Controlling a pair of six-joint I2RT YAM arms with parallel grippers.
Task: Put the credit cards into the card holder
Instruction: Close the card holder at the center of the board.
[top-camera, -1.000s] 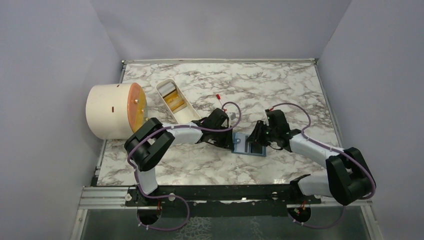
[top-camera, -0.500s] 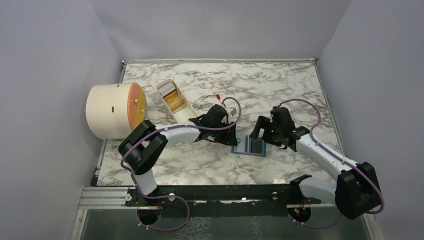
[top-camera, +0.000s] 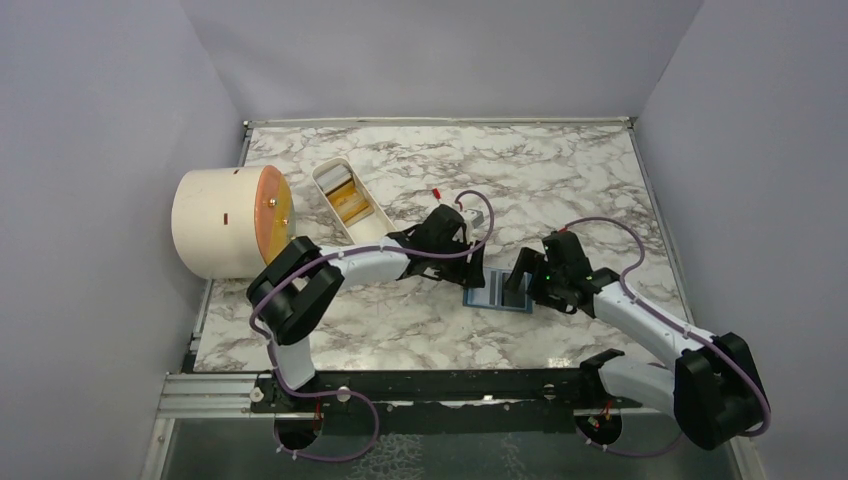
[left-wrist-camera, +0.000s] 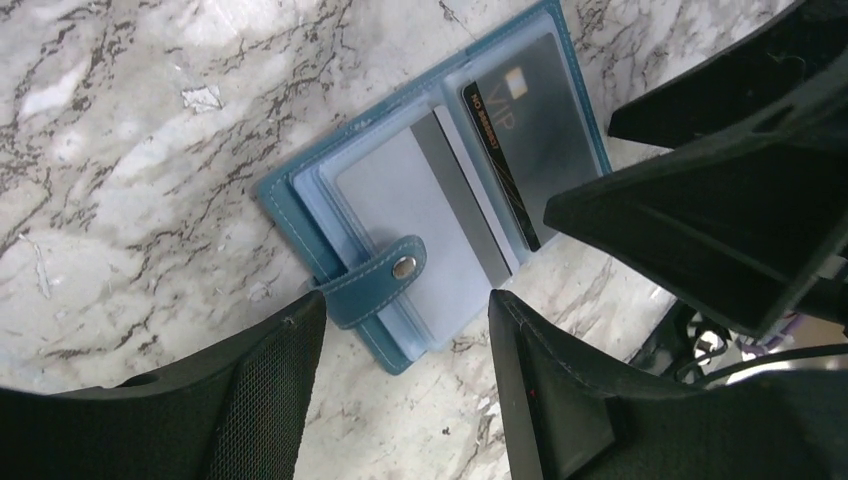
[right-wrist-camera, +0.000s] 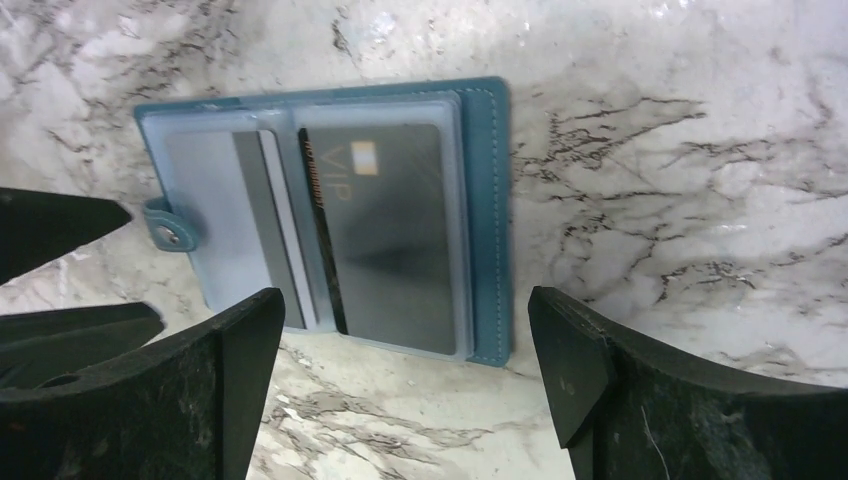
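The teal-blue card holder (top-camera: 497, 292) lies open and flat on the marble table, between my two grippers. A dark grey credit card (right-wrist-camera: 395, 230) marked VIP sits inside its right clear pocket (left-wrist-camera: 535, 130). Beside it, a grey and white strip (left-wrist-camera: 452, 185) shows under the sleeves. The snap strap (left-wrist-camera: 385, 280) lies across the left panel. My left gripper (left-wrist-camera: 402, 305) hangs open just over the holder's strap end (top-camera: 468, 268). My right gripper (right-wrist-camera: 405, 300) is open too, just off the holder's near edge (top-camera: 522, 283), with nothing between its fingers.
A long white tray (top-camera: 372, 222) with something yellow-orange (top-camera: 350, 208) in it stands at the back left. Next to it, at the left edge, a cream cylinder (top-camera: 215, 222) lies on its side, its orange face towards the tray. Grey walls close the table in.
Both grippers have opened and drawn back a little from the card holder. The holder now lies uncovered with the dark card in its pocket.
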